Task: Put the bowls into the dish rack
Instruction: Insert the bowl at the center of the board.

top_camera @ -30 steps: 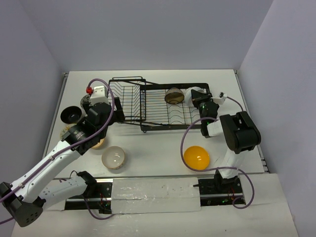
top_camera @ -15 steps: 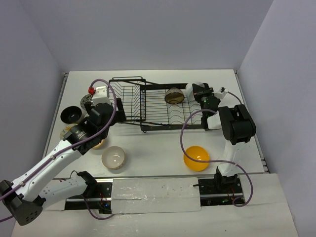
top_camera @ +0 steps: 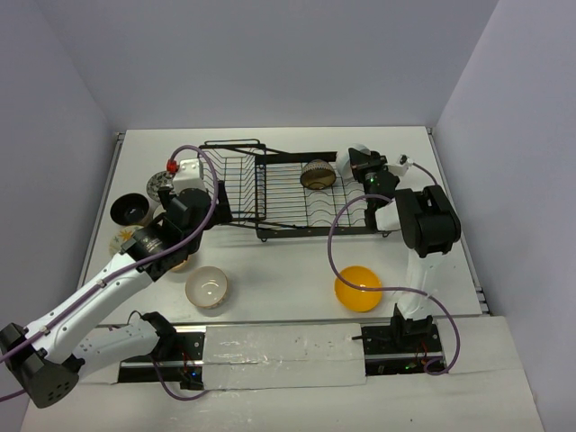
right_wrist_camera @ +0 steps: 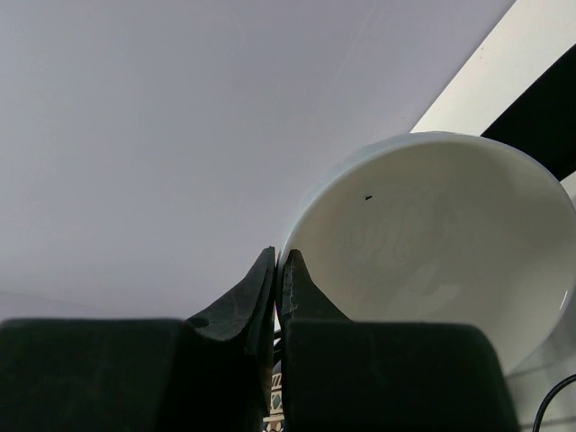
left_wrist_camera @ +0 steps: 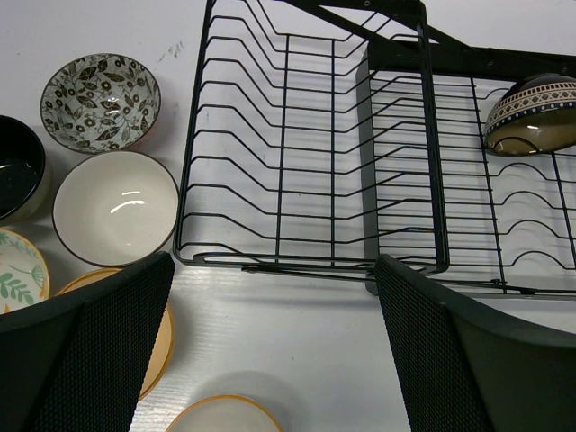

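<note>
My right claw (right_wrist_camera: 277,270) is clenched on the rim of the white bowl (right_wrist_camera: 432,243), holding it tipped over the dish rack's (left_wrist_camera: 432,180) far right corner, I'd say to slot it upright near the brown bowl (top_camera: 317,174). My left claw (left_wrist_camera: 270,360) hangs spread wide at the rack's near left edge, beside the loose bowls (left_wrist_camera: 115,207), likely lining up a pick.

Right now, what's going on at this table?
Bowls are going into the dish rack. The right claw is shut on the rim of a white bowl, holding it at the rack's far right end. A brown bowl sits in the rack. The left claw hangs open over the rack's near left edge. An orange bowl, a cream bowl and others wait on the table.
</note>
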Action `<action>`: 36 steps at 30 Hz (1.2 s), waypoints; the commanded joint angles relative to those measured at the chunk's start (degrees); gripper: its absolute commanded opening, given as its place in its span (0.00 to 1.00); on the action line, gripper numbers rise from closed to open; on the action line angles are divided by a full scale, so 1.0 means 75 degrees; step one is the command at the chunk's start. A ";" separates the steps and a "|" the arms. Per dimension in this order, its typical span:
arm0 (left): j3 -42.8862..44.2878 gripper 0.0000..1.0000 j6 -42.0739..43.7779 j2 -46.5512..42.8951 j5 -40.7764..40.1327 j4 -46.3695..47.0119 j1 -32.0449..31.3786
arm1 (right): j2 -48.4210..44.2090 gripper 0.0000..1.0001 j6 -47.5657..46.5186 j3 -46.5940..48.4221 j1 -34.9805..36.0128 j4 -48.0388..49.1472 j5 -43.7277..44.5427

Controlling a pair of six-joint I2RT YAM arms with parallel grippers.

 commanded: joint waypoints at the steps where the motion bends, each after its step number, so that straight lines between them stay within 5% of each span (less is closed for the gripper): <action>1: -0.0001 0.99 0.0187 0.0026 -0.0125 0.0175 -0.0078 | 0.0290 0.00 0.0098 0.0283 -0.0079 0.3438 0.0121; 15: -0.0013 0.99 0.0222 0.0120 -0.0207 0.0187 -0.0265 | 0.0596 0.00 -0.0089 0.0681 -0.0067 0.3462 0.0074; 36: -0.0001 0.99 0.0234 0.0120 -0.0078 0.0175 -0.0406 | 0.0443 0.00 -0.0406 -0.0361 -0.0079 0.3485 -0.0078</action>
